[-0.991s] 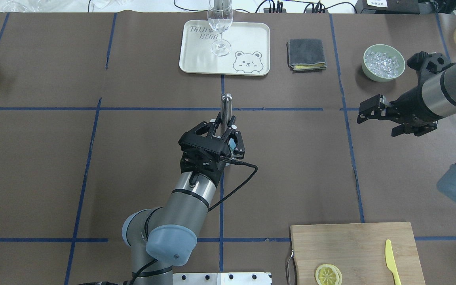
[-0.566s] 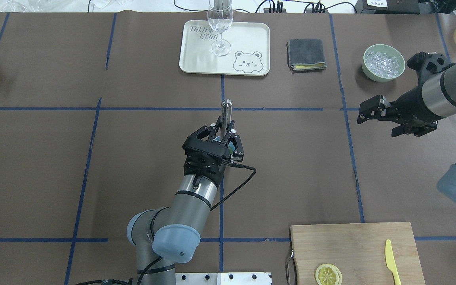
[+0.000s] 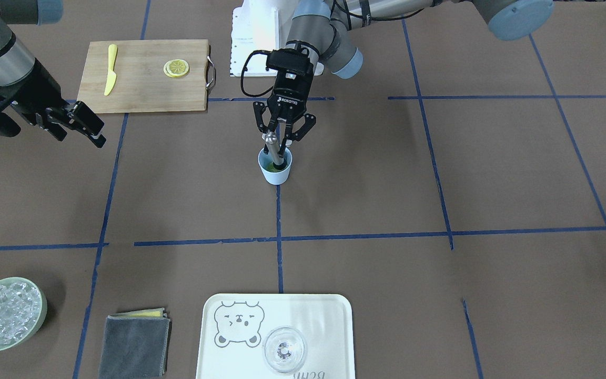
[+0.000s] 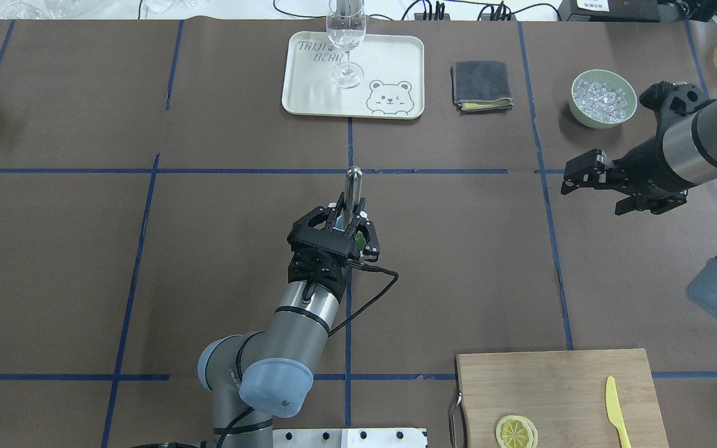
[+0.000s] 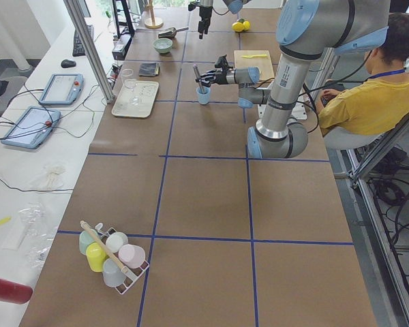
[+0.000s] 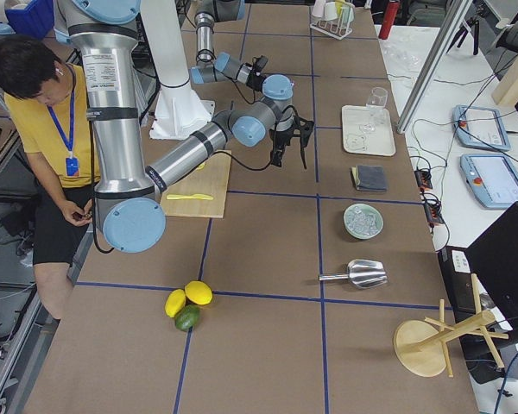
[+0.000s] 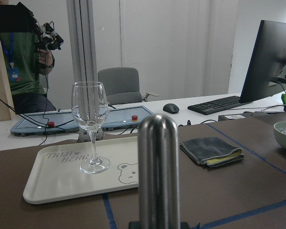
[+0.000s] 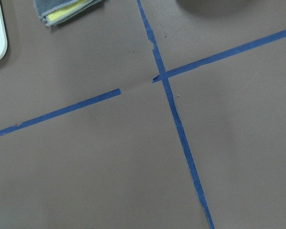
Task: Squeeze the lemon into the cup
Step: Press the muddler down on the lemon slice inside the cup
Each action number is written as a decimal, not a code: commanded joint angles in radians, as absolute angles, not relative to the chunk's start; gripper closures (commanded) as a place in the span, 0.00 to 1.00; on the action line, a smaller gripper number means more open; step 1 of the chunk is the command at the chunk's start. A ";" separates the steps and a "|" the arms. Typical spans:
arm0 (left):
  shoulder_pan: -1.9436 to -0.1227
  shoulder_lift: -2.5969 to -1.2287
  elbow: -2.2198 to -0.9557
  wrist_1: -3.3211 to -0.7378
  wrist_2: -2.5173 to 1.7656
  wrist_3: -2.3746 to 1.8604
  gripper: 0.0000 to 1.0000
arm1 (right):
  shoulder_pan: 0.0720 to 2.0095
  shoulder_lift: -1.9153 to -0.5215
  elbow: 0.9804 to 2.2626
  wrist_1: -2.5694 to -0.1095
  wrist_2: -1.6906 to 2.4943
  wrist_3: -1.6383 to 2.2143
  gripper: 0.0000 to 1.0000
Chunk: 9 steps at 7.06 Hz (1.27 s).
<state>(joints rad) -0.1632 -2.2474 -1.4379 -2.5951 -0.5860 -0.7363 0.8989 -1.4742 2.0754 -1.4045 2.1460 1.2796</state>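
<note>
The light-blue cup [image 3: 275,176] stands at the table's middle with green pieces inside. My left gripper [image 3: 281,141] is shut on a tilted metal muddler [image 3: 273,150] whose lower end is in the cup. In the overhead view the left gripper [image 4: 351,223] hides most of the cup. The lemon slice [image 4: 516,431] lies cut face up on the wooden cutting board [image 4: 557,386], near my base on the right. My right gripper [image 4: 590,190] hovers open and empty above the table's right side, far from the lemon and the cup.
A yellow knife [image 4: 617,414] lies on the board. At the far edge are a cream tray [image 4: 309,87] with a wine glass [image 4: 346,37], a grey cloth [image 4: 482,85] and a green bowl of ice [image 4: 603,98]. An operator [image 6: 43,129] sits beside the robot.
My left gripper has moved down with the muddler, whose top now stands closer to the cup. The right arm has not moved.
</note>
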 commanded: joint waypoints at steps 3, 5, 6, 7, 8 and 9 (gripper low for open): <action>-0.156 -2.240 -1.439 -2.595 -0.586 -0.736 1.00 | 0.899 -1.473 2.079 -1.404 2.146 1.284 0.00; -0.158 -2.243 -1.454 -2.595 -0.586 -0.730 1.00 | 0.899 -1.473 2.079 -1.404 2.148 1.289 0.00; -0.158 -2.246 -1.527 -2.592 -0.600 -0.710 1.00 | 0.900 -1.471 2.080 -1.404 2.148 1.287 0.00; -0.158 -2.258 -1.610 -2.592 -0.635 -0.584 1.00 | 0.907 -1.471 2.089 -1.404 2.149 1.289 0.00; -0.164 -2.287 -1.688 -2.539 -0.661 -0.543 1.00 | 0.910 -1.473 2.097 -1.405 2.149 1.289 0.00; -0.173 -2.293 -1.701 -2.501 -0.661 -0.570 1.00 | 0.910 -1.474 2.097 -1.404 2.149 1.289 0.00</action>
<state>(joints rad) -0.1648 -2.2784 -1.6566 -2.5448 -0.6488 -0.5773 0.9080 -1.4726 2.0936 -1.4043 2.1489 1.2884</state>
